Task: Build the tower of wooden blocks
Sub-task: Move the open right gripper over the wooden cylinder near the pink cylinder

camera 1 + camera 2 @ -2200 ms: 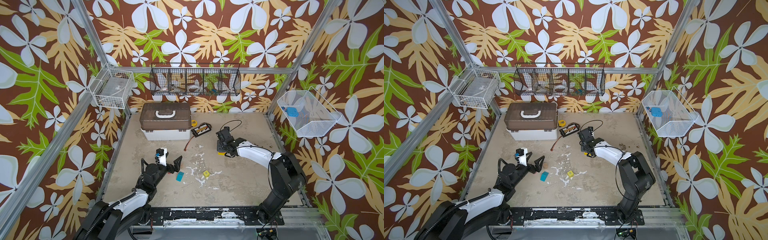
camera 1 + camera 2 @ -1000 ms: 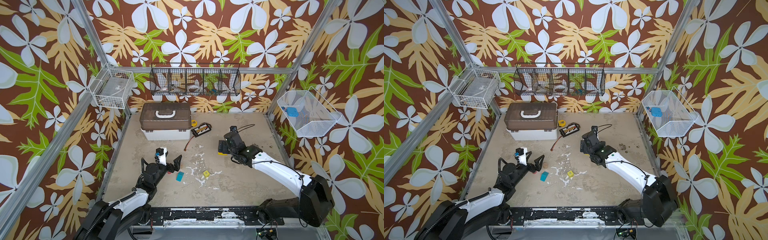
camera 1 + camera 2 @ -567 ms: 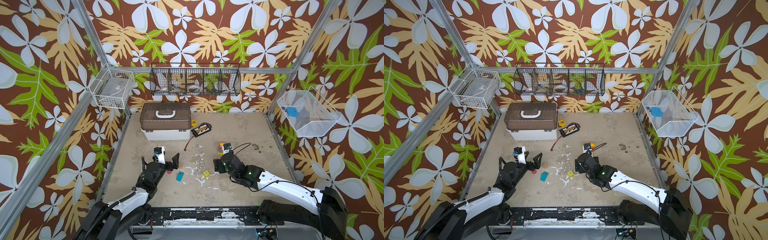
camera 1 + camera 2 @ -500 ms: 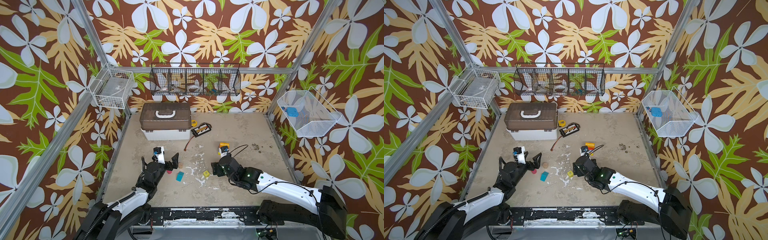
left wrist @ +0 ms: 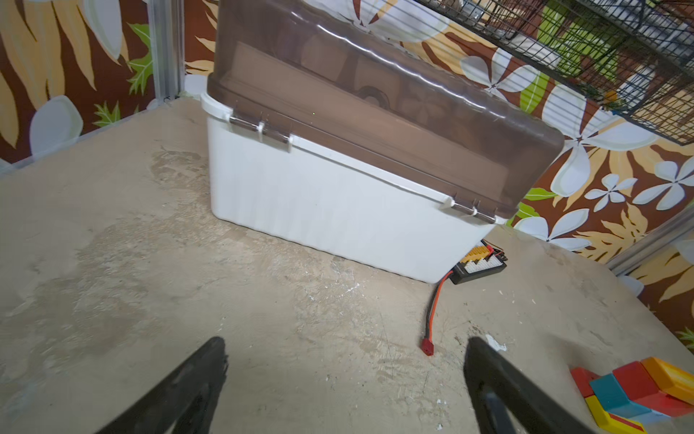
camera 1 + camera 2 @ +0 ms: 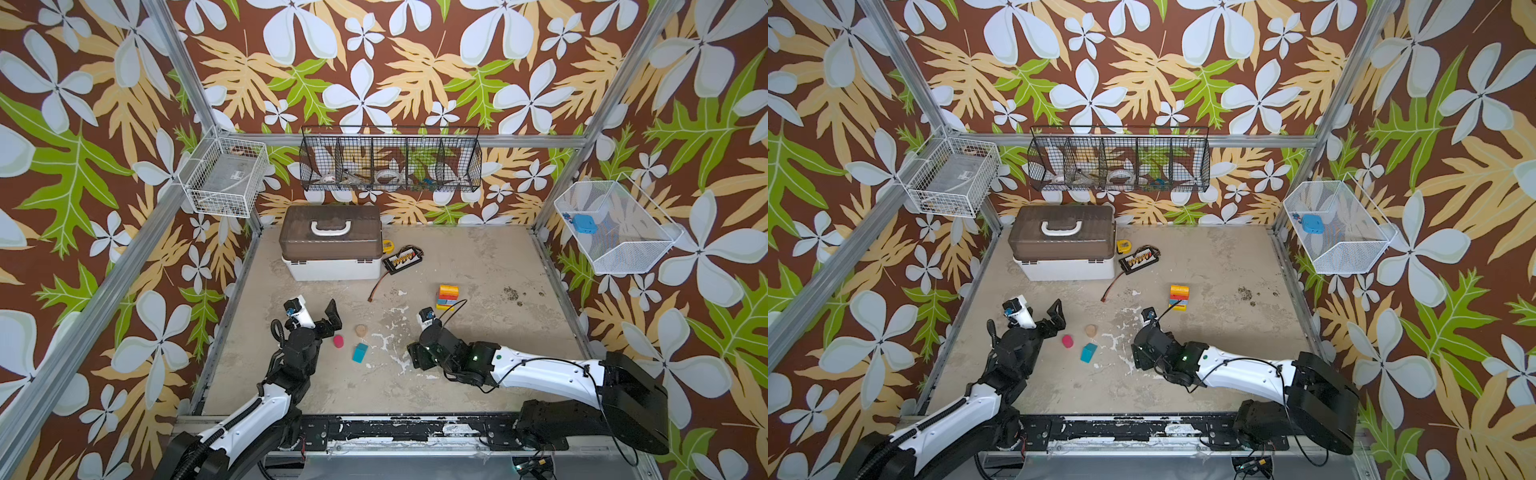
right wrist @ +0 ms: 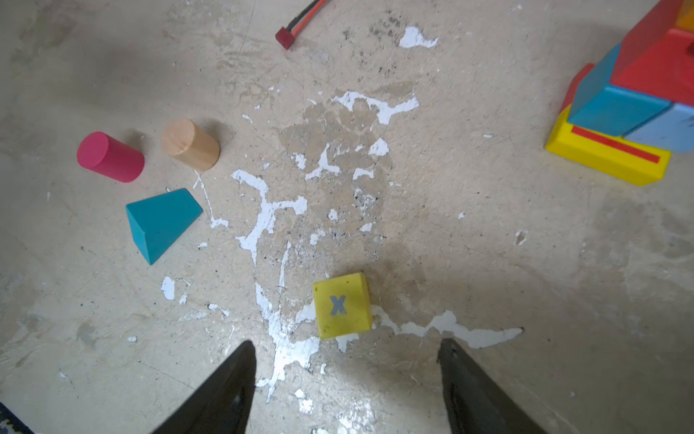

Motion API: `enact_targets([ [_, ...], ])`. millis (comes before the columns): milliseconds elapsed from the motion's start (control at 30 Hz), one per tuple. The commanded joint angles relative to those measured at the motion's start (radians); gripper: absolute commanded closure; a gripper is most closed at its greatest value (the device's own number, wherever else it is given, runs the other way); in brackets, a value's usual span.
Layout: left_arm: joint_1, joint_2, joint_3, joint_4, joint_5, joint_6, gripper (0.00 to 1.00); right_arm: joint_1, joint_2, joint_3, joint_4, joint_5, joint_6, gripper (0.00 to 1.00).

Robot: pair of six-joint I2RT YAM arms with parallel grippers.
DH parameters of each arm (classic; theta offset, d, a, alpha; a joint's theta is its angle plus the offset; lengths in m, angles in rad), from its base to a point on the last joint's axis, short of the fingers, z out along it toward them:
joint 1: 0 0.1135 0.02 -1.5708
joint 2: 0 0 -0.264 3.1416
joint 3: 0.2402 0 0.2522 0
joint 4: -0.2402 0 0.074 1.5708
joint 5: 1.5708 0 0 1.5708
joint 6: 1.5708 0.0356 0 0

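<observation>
In a top view the left arm rises from the lower left, its left gripper spread wide. The right arm stretches low from the lower right, its right gripper parted and empty.

The cube is yellow with a grey X; the cylinder is pink.

Legible marking: one only. The yellow cube carries a single grey capital "X" in the middle of its upward face. It is seen in the right wrist view and sits slightly askew. Any print on the black connector board is too small to read in both top views.
</observation>
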Motion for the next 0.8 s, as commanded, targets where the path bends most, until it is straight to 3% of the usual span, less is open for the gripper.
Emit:
enact_targets([
  [0, 0.001, 0.0, -0.004, -0.01, -0.066, -0.036, 0.0, 0.002, 0.037, 0.047, 0.014, -0.01, -0.001, 0.24],
  [233, 0.0, 0.024, -0.002, 0.013, -0.027, -0.018, 0.0, 0.048, 0.209, 0.216, 0.031, 0.007, -0.032, 0.27],
  [433, 0.001, 0.017, 0.001, -0.017, -0.102, -0.057, 0.0, 0.061, 0.446, 0.428, -0.032, -0.003, -0.04, 0.37],
  [767, 0.002, 0.02, -0.001, -0.006, -0.122, -0.06, 0.0, 0.061, 0.658, 0.619, -0.071, -0.032, -0.063, 0.41],
])
